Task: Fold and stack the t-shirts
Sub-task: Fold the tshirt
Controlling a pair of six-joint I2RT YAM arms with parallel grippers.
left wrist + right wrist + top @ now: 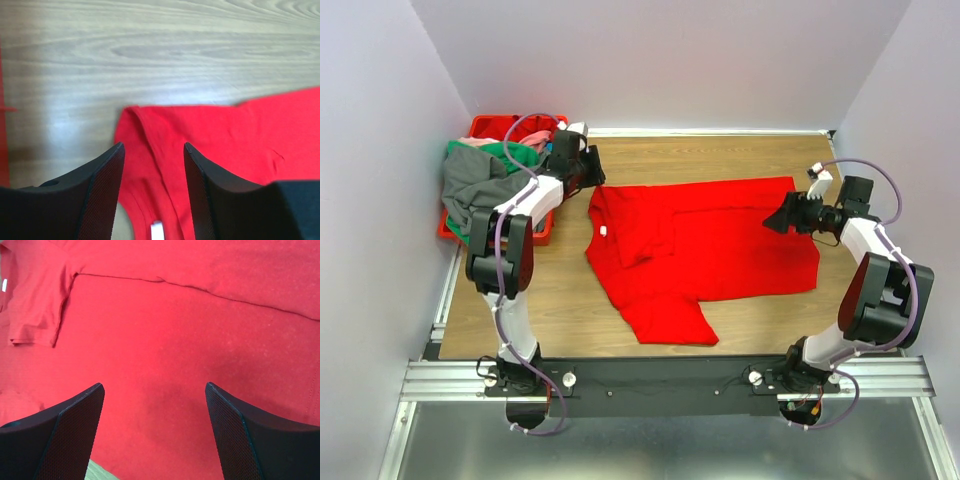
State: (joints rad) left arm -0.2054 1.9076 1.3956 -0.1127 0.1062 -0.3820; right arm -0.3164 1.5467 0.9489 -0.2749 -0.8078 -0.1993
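A bright red t-shirt (720,250) lies spread on the wooden table, with its far long side and one sleeve (35,315) folded in over the body. Its white neck label (157,231) shows near the collar. My left gripper (598,182) hovers open over the shirt's far-left shoulder corner (145,125); red cloth lies below its fingers (107,190), with nothing pinched. Over the shirt's right edge my right gripper (772,220) stands wide open, its fingers (75,425) above flat red cloth (160,340). Grey (480,185), green (515,153) and pink (535,138) t-shirts are heaped at the far left.
A rigid red crate (490,125) at the far-left corner holds the heaped shirts, right beside my left arm. Bare wood (560,290) shows to the near left of the red shirt and along the back wall (720,150). Walls close in on three sides.
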